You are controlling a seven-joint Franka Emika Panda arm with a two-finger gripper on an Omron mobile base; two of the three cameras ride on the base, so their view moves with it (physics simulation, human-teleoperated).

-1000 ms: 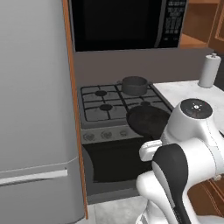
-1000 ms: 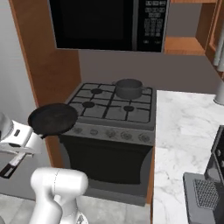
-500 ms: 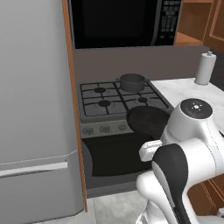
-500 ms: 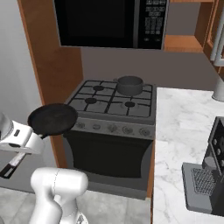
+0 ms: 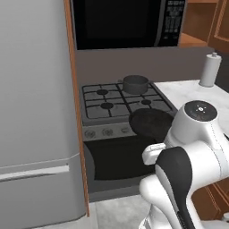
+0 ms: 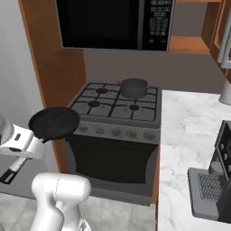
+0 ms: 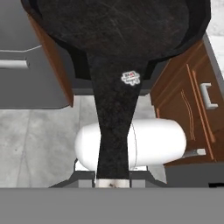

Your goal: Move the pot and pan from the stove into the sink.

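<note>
My gripper (image 7: 113,180) is shut on the thin handle of the flat black pan (image 7: 114,30). It holds the pan (image 6: 54,122) in the air in front of the middle of the stove, at about knob height. In the left base view the pan (image 5: 150,123) shows just past my arm, over the stove's (image 5: 112,101) front right edge. The short dark grey pot (image 5: 135,84) stands upright on the back right burner, and the right base view shows the pot (image 6: 133,87) there too. The sink is out of view.
A tall grey fridge (image 5: 36,112) stands left of the stove and a black microwave (image 6: 113,22) hangs above it. Right of the stove runs a white marble counter (image 6: 189,131) with a coffee machine (image 6: 216,180) and a paper towel roll (image 5: 209,70). Brown cabinet doors (image 7: 188,109) lie below.
Both base views have shifted slightly, so the camera has moved with the base. The pan stays in my gripper, in the same place beside the arm. The pot has not moved.
</note>
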